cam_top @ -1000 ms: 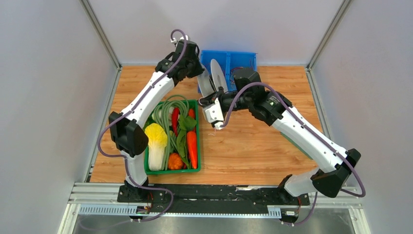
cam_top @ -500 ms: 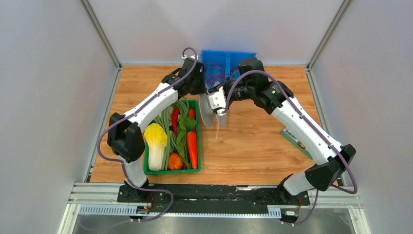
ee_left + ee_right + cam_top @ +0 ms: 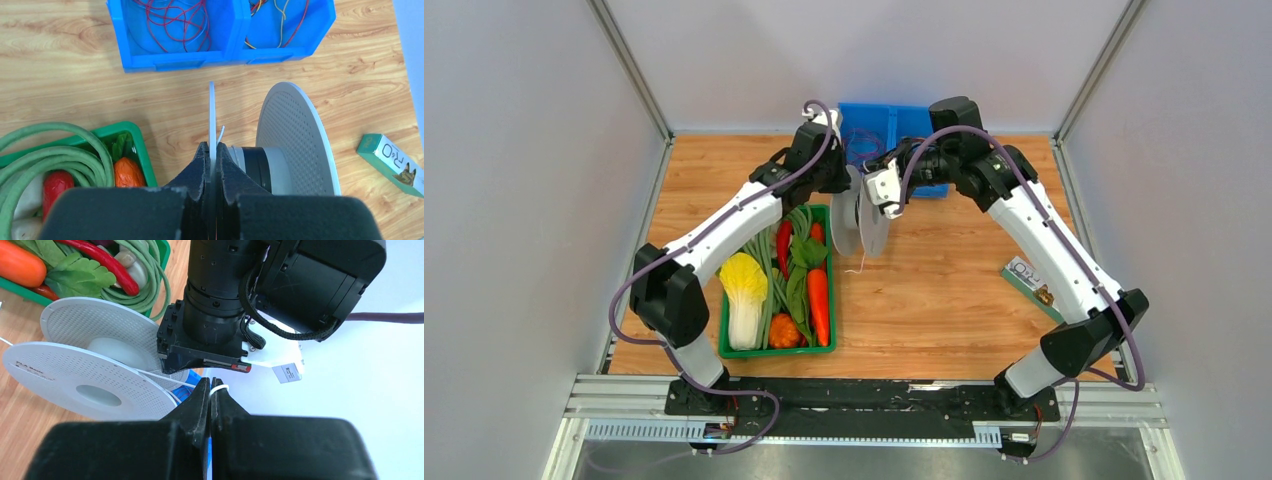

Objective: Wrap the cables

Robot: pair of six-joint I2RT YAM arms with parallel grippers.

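Note:
The pale-grey round spool (image 3: 861, 225) hangs on edge above the table, between the two arms. My left gripper (image 3: 212, 150) is shut on the thin rim of one spool flange (image 3: 212, 110). The other flange (image 3: 295, 145) stands to its right. My right gripper (image 3: 210, 385) is shut on the thin white wire (image 3: 220, 388), which runs from the spool (image 3: 90, 380) up to the jaws. In the top view the right gripper (image 3: 886, 190) is just right of the spool, and the left gripper (image 3: 842, 188) is at the spool's back left. A loose wire tail (image 3: 856, 265) hangs below the spool.
A blue bin (image 3: 924, 118) with small red and purple wire coils stands at the back, just behind the spool. A green tray (image 3: 779, 349) of vegetables lies to the left. A small green box (image 3: 1031, 285) lies on the table at the right.
The spool came away from the blue bin toward the table's middle. The right gripper moved toward the back of the table and a little to the right.

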